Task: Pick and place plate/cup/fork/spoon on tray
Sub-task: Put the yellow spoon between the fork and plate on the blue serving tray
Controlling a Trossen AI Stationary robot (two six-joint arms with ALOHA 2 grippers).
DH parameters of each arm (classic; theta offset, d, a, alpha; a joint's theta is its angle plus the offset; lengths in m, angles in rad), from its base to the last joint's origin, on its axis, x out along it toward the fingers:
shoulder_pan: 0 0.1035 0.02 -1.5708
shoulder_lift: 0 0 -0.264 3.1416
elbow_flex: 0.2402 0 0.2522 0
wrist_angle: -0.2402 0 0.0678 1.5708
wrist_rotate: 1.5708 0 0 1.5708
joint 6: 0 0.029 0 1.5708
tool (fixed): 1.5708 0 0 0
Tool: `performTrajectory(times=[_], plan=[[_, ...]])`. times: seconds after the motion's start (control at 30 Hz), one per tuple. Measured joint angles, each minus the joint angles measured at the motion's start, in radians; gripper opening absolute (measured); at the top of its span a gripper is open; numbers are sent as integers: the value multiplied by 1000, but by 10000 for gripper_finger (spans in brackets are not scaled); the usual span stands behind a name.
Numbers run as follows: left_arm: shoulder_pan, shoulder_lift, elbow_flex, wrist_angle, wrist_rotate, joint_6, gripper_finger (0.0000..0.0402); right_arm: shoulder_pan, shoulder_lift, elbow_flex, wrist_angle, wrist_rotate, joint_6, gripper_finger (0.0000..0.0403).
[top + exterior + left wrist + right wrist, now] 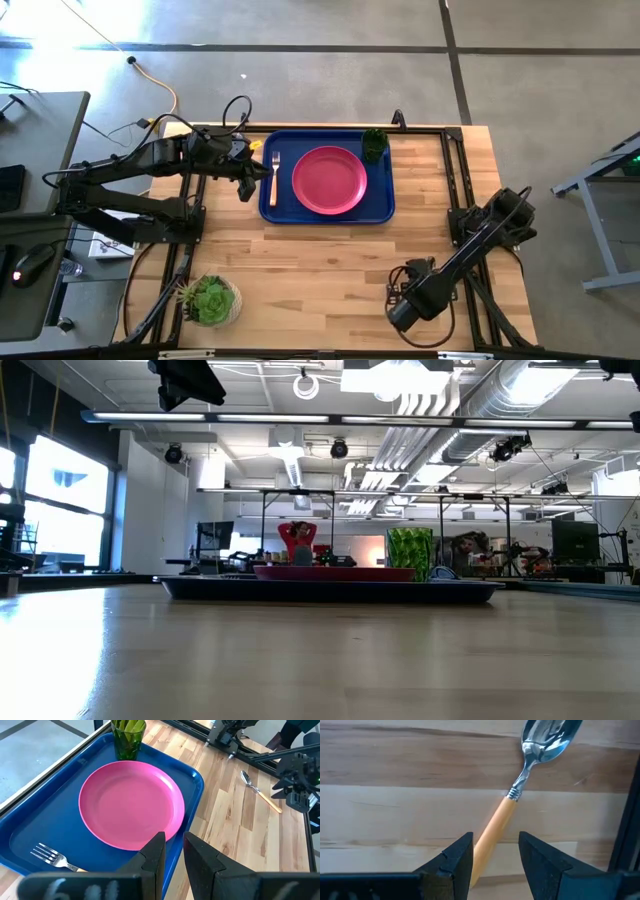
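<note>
Right gripper [495,857] open, handle of spoon [520,795] straddled, not yet pinched; spoon flat on table [330,270] near right edge. Handle sits skewed between fingers, so twist or slip likely on closing. Left gripper [172,855] empty, slightly parted, parked over tray [275,212] left edge.

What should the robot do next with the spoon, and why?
Probably lower the right gripper and shut it on the spoon. Its open jaws already straddle the handle, and the spoon still lies on the table, off the tray.
</note>
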Motion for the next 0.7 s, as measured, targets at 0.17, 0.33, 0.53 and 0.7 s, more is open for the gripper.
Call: performTrajectory(times=[0.17, 0.33, 0.53, 0.7], plan=[[0, 0, 0, 0, 0, -1, 60, 14, 0, -43, 54, -3, -1, 149], [0, 0, 0, 0, 0, -10, 60, 16, 0, -82, 76, -18, -2, 149], [0, 0, 0, 0, -4, -26, 60, 15, 0, -123, 151, -8, -3, 149], [0, 0, 0, 0, -34, -27, 60, 15, -2, -165, 217, -23, 0, 149]])
